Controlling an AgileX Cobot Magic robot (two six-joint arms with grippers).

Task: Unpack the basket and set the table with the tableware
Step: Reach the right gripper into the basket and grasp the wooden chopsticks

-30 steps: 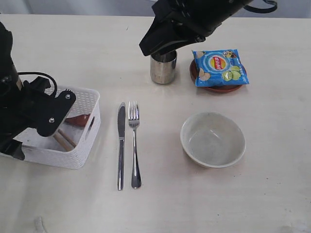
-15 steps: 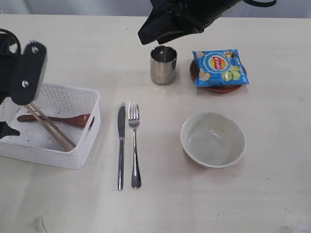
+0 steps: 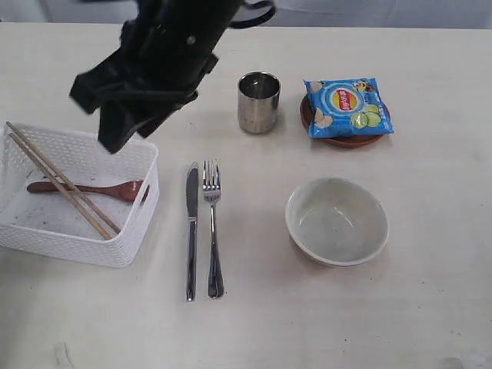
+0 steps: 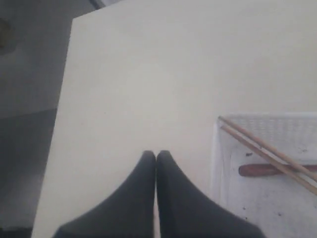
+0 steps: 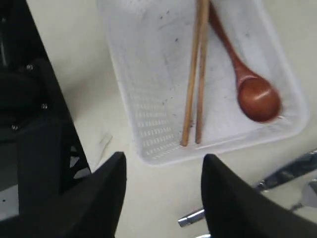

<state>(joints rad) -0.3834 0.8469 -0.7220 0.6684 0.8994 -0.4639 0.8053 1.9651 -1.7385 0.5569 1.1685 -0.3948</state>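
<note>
Right gripper [image 5: 164, 163] hung spread over basket [image 3: 131, 254], which held chopsticks [image 3: 61, 184] and spoon [image 3: 92, 188]; left gripper [image 4: 156, 154] pressed together, empty; risk (chopsticks lay loose, crossing spoon): pinching one, scattering the other.

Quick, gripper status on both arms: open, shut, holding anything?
Left gripper: shut, holding nothing.
Right gripper: open, empty, by the basket.

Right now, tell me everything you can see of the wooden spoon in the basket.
The wooden spoon is reddish-brown, glossy-looking wood, with an oval head and a slim handle. It lies flat on the floor of the white basket, its head close to the wall facing the knife. The chopsticks lie diagonally across its handle.
</note>
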